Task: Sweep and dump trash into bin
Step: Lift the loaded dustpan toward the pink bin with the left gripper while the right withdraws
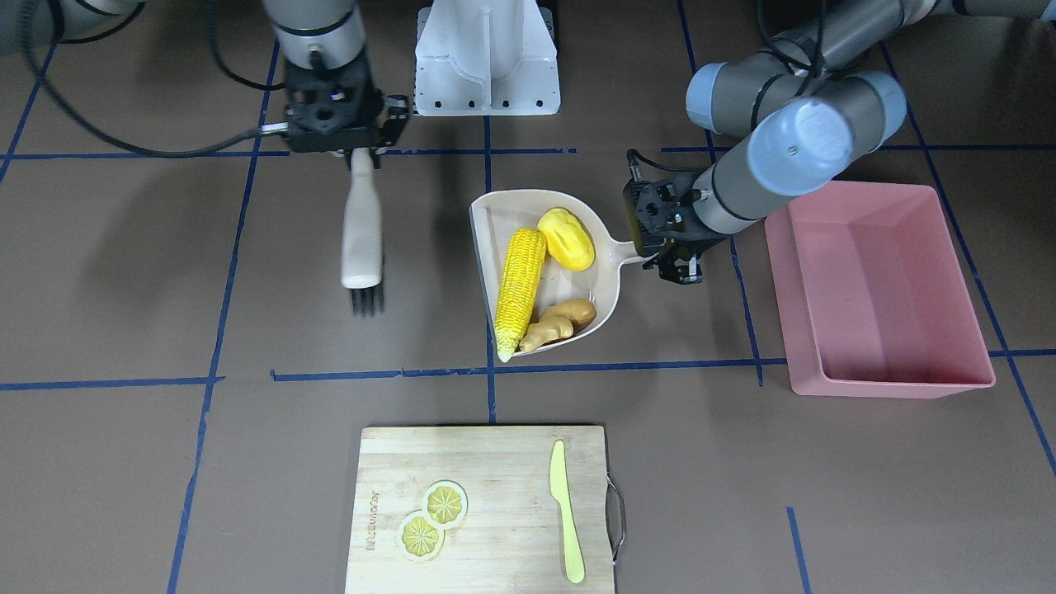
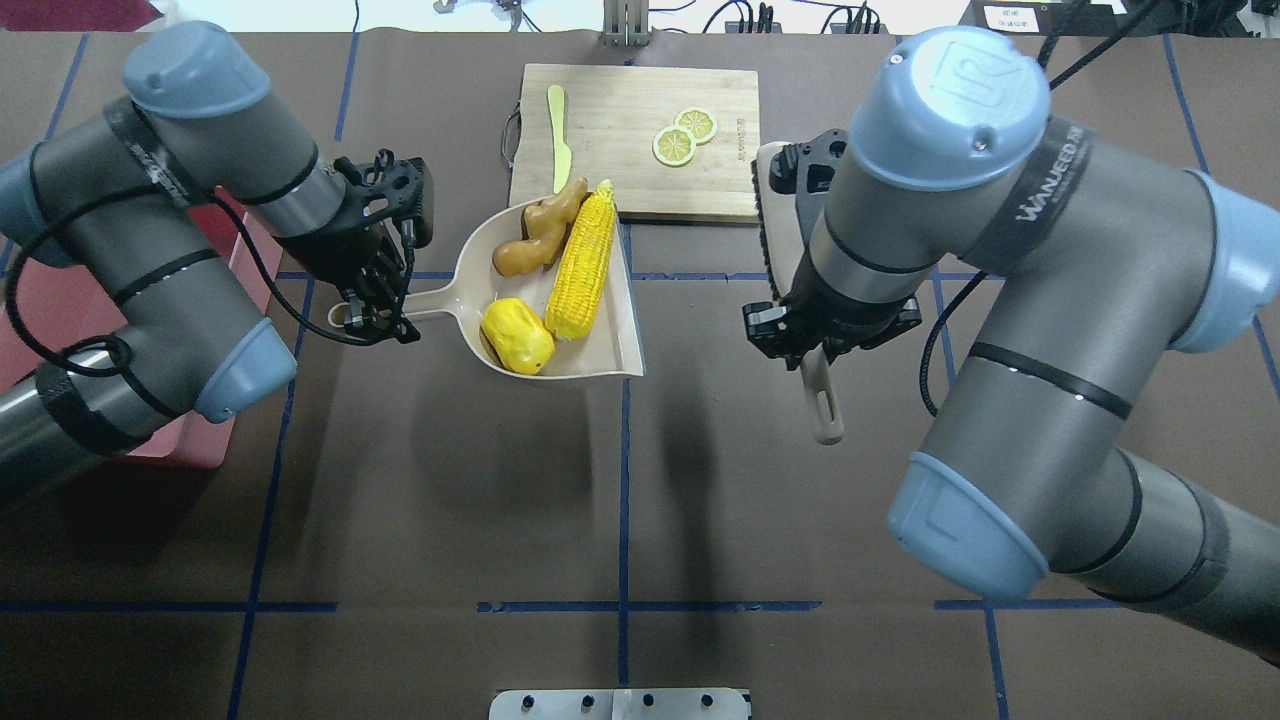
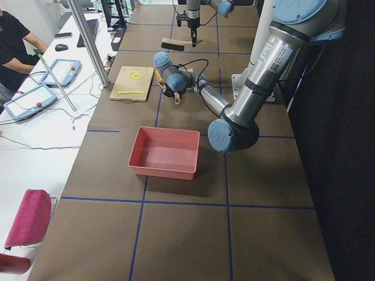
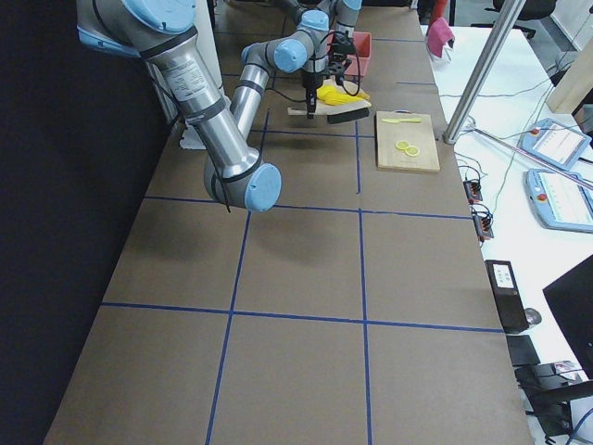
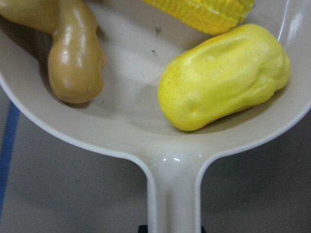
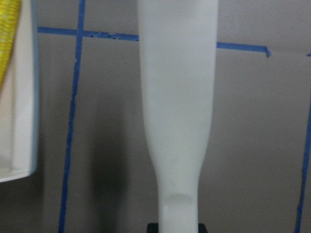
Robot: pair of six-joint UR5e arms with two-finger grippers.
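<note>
The beige dustpan [image 1: 488, 235] holds all the trash: the yellow corn cob [image 1: 521, 285], the rounded yellow lump [image 1: 566, 238] and the tan ginger root [image 1: 561, 320]. My left gripper [image 1: 672, 262] is shut on the dustpan's handle, between the pan and the pink bin [image 1: 891, 384]. The left wrist view shows the lump [image 5: 223, 77] and ginger [image 5: 73, 58] lying in the pan [image 5: 175, 184]. My right gripper [image 1: 356, 150] is shut on the white brush [image 1: 363, 239], away from the pan on the side opposite the bin. The bin looks empty.
A wooden cutting board [image 1: 495, 462] lies at the table edge far from me, with two lemon slices [image 1: 433, 520] and a pale yellow-green knife [image 1: 567, 511] on it. The white robot base [image 1: 487, 66] stands between the arms. Blue tape lines cross the brown table.
</note>
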